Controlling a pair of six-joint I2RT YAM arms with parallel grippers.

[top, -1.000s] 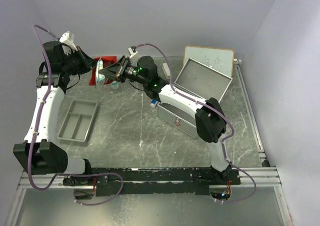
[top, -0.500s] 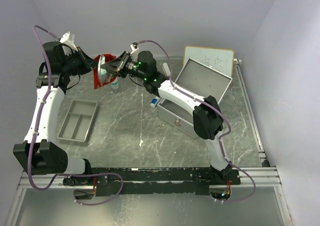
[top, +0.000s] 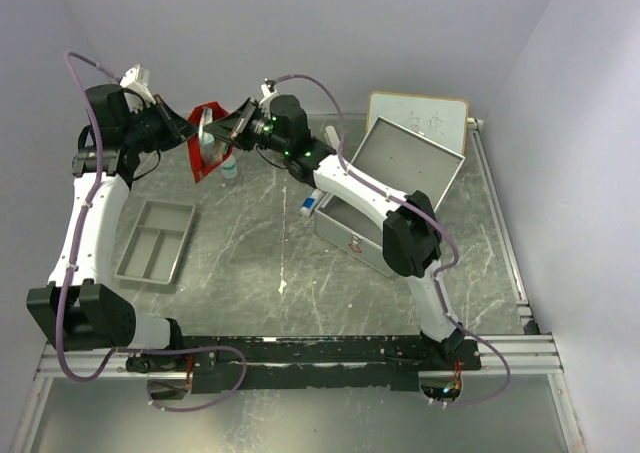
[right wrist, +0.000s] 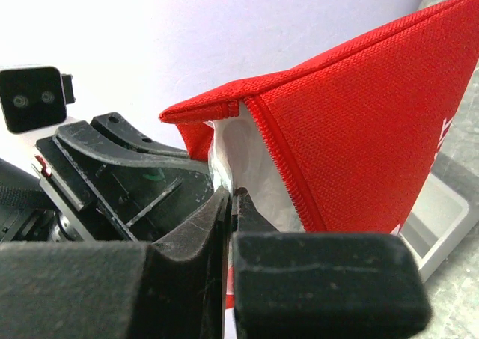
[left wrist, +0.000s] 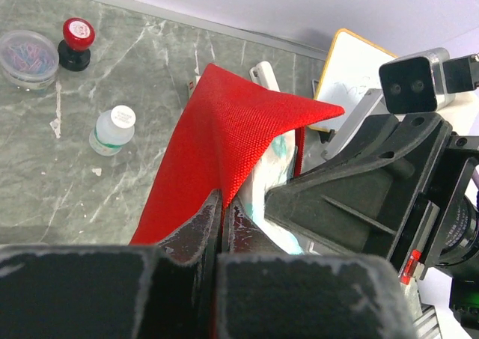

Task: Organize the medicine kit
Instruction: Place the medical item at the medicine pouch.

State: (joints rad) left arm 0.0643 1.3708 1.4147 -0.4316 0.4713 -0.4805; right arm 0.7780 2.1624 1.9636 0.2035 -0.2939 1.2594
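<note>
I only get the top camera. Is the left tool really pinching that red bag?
Observer: Yes. The left wrist view shows the left tool shut on the edge of the red pouch.
Operator: What's the other one got?
Observer: The right tool is shut on a white packet in the pouch's open mouth.
Operator: Anything hiding behind the arm?
Observer: A red-topped stamp and a dish of coloured clips sit on the table.

white arms, black joints, purple cables
</note>
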